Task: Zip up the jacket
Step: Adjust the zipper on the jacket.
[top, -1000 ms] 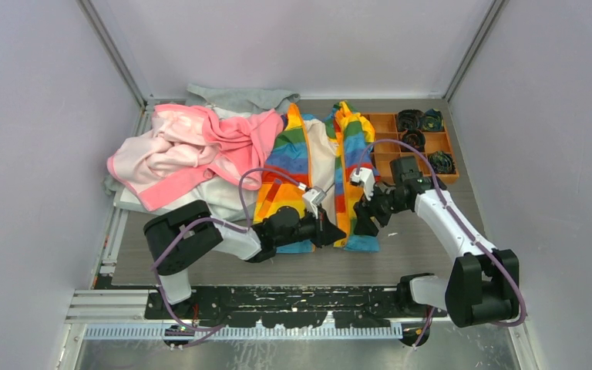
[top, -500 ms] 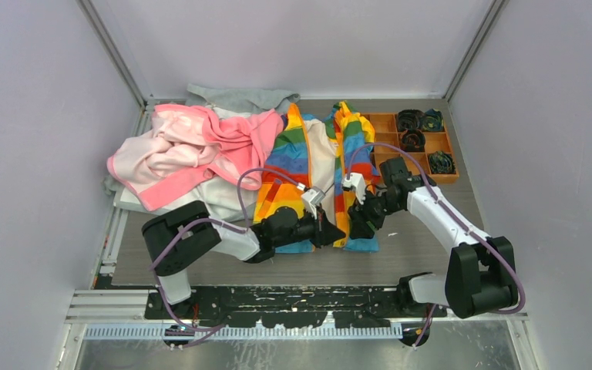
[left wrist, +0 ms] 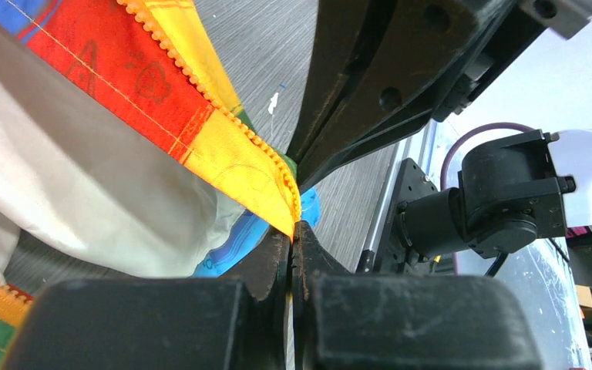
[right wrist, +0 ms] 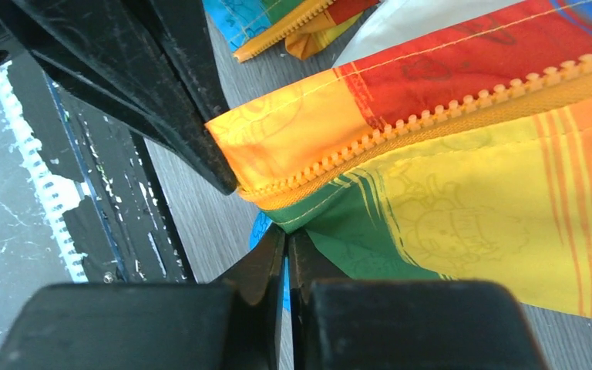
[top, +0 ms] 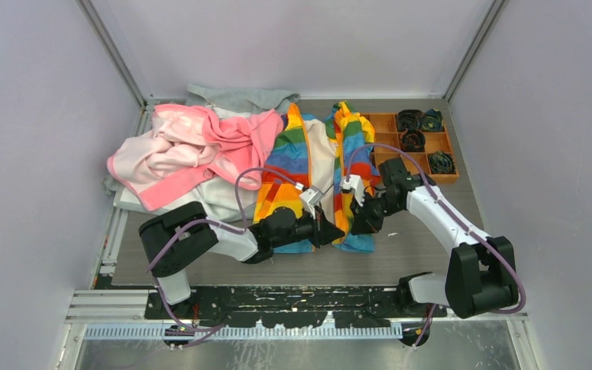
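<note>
Pink garment (top: 193, 150) heaped at left of tabletop (top: 416, 254). I see rainbow-striped jacket (top: 297, 150) lying open mid-tabletop, cream lining up, orange zipper unjoined. Left hand (left wrist: 291, 229) closed, pinching yellow bottom corner of one zipper edge. Right hand (right wrist: 286, 235) just beside it, closed on green hem corner of same panel. Orange tray (top: 389, 123) far right, dark items inside.
</note>
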Robot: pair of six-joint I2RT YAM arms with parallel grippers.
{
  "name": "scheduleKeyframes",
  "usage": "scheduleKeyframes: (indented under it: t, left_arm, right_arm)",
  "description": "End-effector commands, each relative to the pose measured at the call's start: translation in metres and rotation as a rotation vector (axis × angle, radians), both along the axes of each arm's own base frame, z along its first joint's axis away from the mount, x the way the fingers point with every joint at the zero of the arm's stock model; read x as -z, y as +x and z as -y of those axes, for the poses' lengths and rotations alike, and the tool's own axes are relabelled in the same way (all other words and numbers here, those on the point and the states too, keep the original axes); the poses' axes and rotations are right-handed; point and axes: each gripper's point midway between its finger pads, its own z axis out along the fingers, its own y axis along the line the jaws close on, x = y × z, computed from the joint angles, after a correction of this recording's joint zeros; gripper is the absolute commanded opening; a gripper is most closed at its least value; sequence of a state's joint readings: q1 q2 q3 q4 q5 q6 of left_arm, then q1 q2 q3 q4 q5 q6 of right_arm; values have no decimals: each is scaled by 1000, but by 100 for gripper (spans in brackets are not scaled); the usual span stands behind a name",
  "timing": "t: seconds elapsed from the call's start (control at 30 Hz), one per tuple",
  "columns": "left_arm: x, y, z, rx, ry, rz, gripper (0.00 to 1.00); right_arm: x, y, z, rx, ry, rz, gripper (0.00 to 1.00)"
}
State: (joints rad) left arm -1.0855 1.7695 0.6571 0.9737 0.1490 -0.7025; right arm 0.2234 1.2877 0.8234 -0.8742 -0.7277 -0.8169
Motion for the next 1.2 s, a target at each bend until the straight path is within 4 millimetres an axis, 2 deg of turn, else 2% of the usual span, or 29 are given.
scheduleKeyframes:
  t: [0.0,0.27,0.53,0.7,0.87,1.17]
  left_arm:
    - [-31,4,-2,-30,-82,75,0]
    - [-24,13,-11,-93,-42,73,1]
    - [-12,18,-17,-126,85,39,19]
    - [-12,22,-20,-145,129,38,25]
    - [-28,10,-24,-96,110,41,27]
    - [-81,-23,-40,22,23,53,31]
  right_arm:
    - [-24,1,-11,-51,69,56,6]
    - [-28,-4,-11,-79,80,55,1]
    - [-30,-7,-12,-91,87,49,1]
    - [-30,-7,-12,-93,86,50,1]
    - [-28,-5,-11,-85,75,48,1]
    - [-27,-2,-11,-74,71,48,1]
